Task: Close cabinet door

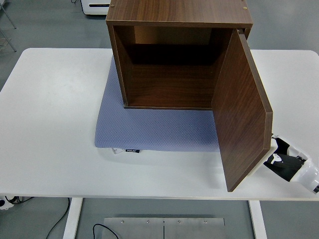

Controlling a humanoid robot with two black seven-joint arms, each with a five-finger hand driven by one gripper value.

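A dark wooden cabinet [174, 30] stands on a blue mat [149, 130] at the middle back of the white table [50, 124]. Its inside is empty. Its door [241, 114], hinged on the right, stands open and swings out toward the table's near edge. My right hand [279, 157] is low at the right, just behind the door's outer lower edge, partly hidden by the door. Its fingers are hidden behind the door. The left arm is out of view.
The mat has a small black tag [132, 150] at its front edge. A white appliance [97, 7] stands on the floor beyond the table.
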